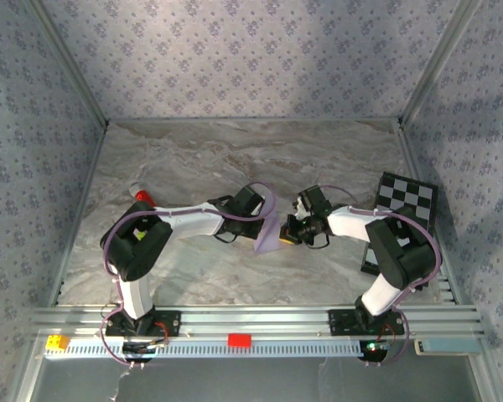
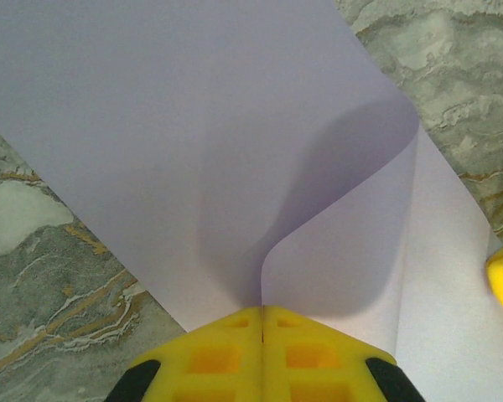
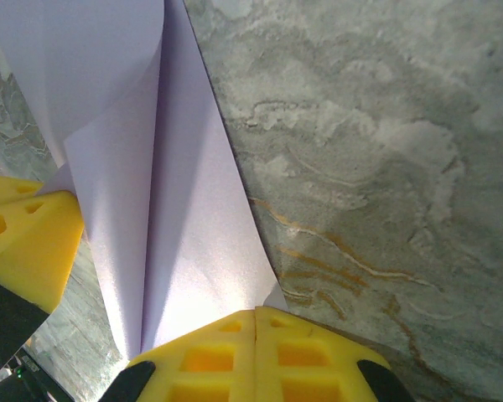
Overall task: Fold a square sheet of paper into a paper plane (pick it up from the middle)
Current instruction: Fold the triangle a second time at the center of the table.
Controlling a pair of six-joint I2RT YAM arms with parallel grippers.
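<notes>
Sheet: We see the square sheet of paper [image 2: 193, 126] near the middle of the table [image 1: 235, 159], held between the two arms. We cannot tell whether its lower edge rests on the table.
Left pincer: The left pincer [image 2: 261, 314] is clenched on the sheet. Its yellow fingers meet flat with the paper nipped between them, and the paper bows away from them in a soft loop.
Right pincer: The right pincer [image 3: 256, 318] is likewise clenched on the sheet, with layers of paper running into its closed tips. It sits just beside the left one.
Why held so: We judge that the two close grips bring one part of the sheet over another, so the loop can be pressed into a fold.
Stage: Early, in our view. The paper is curled, with no dart shape and no sharp crease that we can make out.
Next: We think the edges need lining up before flattening, since a skewed fold would spoil the centre crease.
Risk: The thin paper may slip or crumple at the grips.
Surroundings: The checkered board [image 1: 407, 201] lies by the table's right edge and a red cylinder [image 1: 142, 197] near the left edge. Both are well apart from the sheet.
</notes>
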